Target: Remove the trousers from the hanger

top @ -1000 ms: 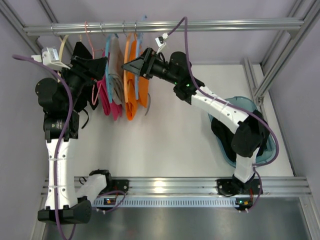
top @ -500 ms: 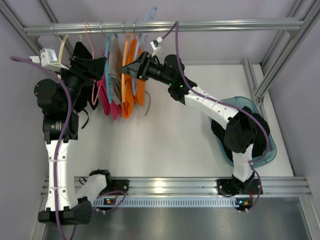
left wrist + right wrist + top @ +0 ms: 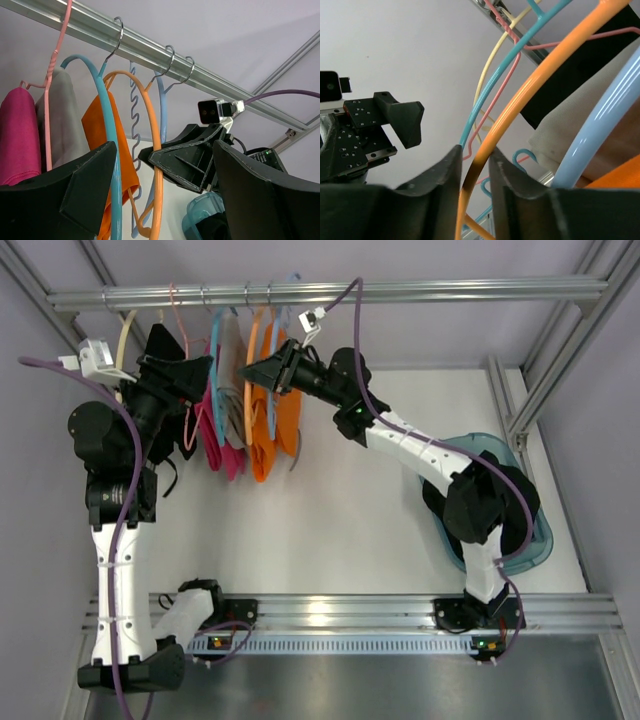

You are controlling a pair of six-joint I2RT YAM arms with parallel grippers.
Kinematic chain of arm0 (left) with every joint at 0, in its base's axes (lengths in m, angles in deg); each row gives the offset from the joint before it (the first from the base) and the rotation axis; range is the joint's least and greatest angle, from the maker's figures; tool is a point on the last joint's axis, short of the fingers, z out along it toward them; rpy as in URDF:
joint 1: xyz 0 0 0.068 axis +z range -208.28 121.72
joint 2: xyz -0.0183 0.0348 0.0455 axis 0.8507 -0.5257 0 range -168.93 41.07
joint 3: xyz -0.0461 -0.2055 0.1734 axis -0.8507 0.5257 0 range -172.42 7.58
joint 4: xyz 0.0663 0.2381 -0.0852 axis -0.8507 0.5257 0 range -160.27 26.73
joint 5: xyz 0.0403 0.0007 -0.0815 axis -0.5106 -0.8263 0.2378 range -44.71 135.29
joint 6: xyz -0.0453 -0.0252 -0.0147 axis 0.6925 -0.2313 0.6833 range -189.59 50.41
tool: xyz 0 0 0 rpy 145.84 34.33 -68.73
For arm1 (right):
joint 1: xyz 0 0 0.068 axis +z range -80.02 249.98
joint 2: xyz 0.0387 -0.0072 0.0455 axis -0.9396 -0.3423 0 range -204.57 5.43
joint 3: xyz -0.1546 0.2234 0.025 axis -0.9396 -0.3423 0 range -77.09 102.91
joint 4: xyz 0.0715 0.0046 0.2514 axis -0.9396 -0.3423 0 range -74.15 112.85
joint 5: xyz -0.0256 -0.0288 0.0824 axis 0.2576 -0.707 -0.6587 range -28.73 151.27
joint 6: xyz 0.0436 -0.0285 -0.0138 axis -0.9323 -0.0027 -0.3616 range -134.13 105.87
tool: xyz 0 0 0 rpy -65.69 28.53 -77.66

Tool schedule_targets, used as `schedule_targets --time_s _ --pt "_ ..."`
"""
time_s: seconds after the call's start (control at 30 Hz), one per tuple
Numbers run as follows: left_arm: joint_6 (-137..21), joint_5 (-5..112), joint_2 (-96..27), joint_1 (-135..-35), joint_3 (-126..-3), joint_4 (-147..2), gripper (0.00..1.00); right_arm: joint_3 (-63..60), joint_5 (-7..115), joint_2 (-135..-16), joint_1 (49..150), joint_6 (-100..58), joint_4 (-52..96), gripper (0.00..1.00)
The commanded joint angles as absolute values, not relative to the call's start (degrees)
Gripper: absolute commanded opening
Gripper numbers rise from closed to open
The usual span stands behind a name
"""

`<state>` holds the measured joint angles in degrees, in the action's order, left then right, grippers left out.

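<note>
Right jaws newly on rail's [image 3: 450, 288] orange hanger [image 3: 535, 77]

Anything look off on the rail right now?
Nothing damaged or dropped. One oddity: the right gripper is clamped on the bare tube of the orange hanger, not on the orange trousers next to it. The other hangers sit bunched at uneven angles on the rail.

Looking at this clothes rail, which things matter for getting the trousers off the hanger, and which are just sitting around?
Part of the job:
- orange trousers
- orange hanger
- right gripper, pinching that hanger

Just there:
- black garment
- pink garment
- grey garment
- light blue hanger
- blue tub
</note>
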<state>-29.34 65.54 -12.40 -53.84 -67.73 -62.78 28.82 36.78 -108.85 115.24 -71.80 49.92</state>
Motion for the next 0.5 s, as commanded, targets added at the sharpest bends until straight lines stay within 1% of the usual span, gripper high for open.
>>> schedule_targets --time_s 0.0,0.03,0.1,0.13,0.17,0.47 --pt "-28.98 66.12 -11.67 -53.28 -67.83 -66.05 0.84 32.16 35.00 -110.14 116.13 -69.86 55.19 0.25" --pt "-28.98 66.21 -11.66 -53.10 -67.74 -66.05 0.84 32.34 34.47 -110.32 116.04 -69.51 56.07 0.18" --pt "-29.07 66.21 -11.67 -53.10 -67.74 -66.05 0.84 32.34 33.41 -110.67 116.04 -68.10 56.86 0.11" --pt "-29.07 66.30 -11.58 -53.01 -67.66 -66.05 0.84 32.08 32.98 -110.93 116.04 -67.57 58.09 0.04" --pt "-29.07 66.38 -11.66 -52.92 -67.74 -66.05 0.84 31.99 32.28 -110.85 115.95 -67.13 58.53 0.00" --pt "-29.51 66.30 -11.58 -52.75 -67.39 -66.05 0.84 31.46 27.97 -111.29 115.42 -57.56 63.37 0.00"
